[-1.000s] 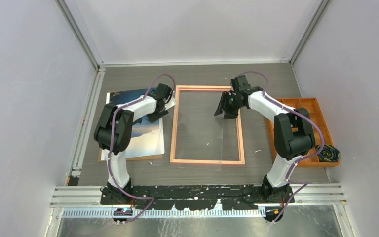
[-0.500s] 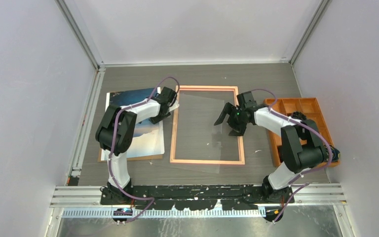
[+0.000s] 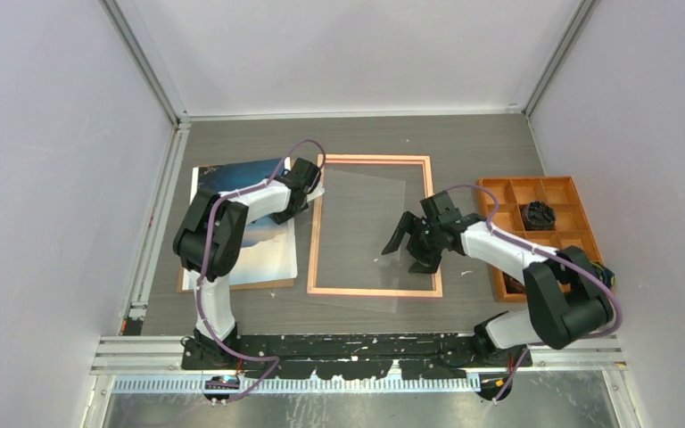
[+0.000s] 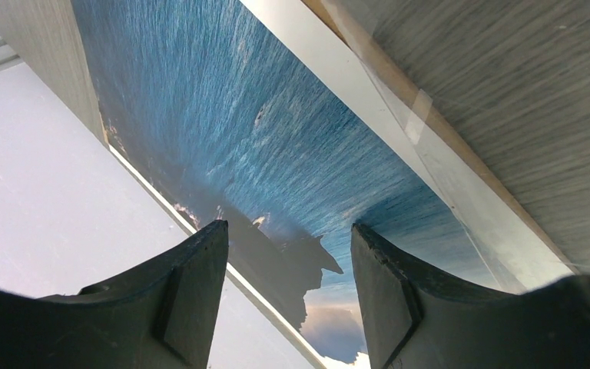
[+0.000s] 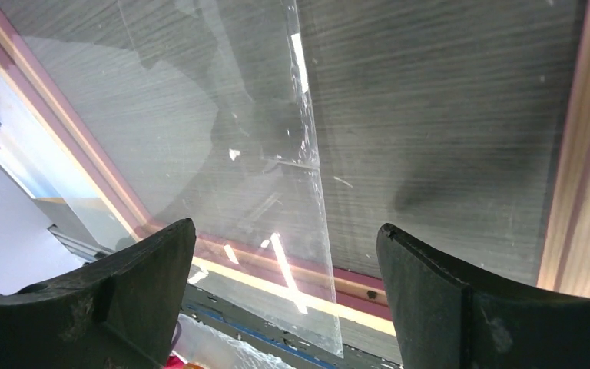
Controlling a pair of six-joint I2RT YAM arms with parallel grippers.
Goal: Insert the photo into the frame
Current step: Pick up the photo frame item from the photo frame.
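the frame (image 3: pixel 375 291) lies flat in the middle of the grey table (image 3: pixel 464 143), its long sides running near to far. the clear pane (image 3: pixel 361 223) sits skewed across its opening, and one corner of the pane pokes out past the frame's near rail. the right gripper (image 3: pixel 408 252) hangs over the near right part of the opening. its fingers are spread wide with nothing between them, and the right wrist view shows only the pane's edge and bare table between the tips.

to the left, the photo (image 3: pixel 272 254) lies picture side up on a brown board (image 3: pixel 232 285), outside the frame, with its right edge just beside the frame's left rail.

farther back, the left gripper (image 3: pixel 310 185) is low over the photo's far right corner, close to the frame's far left corner. its fingers are apart, and blue sea shows in the gap between them. whether they touch the paper cannot be told.

at the right, an orange tray (image 3: pixel 580 234) holds a black object (image 3: pixel 540 214) in a far compartment.
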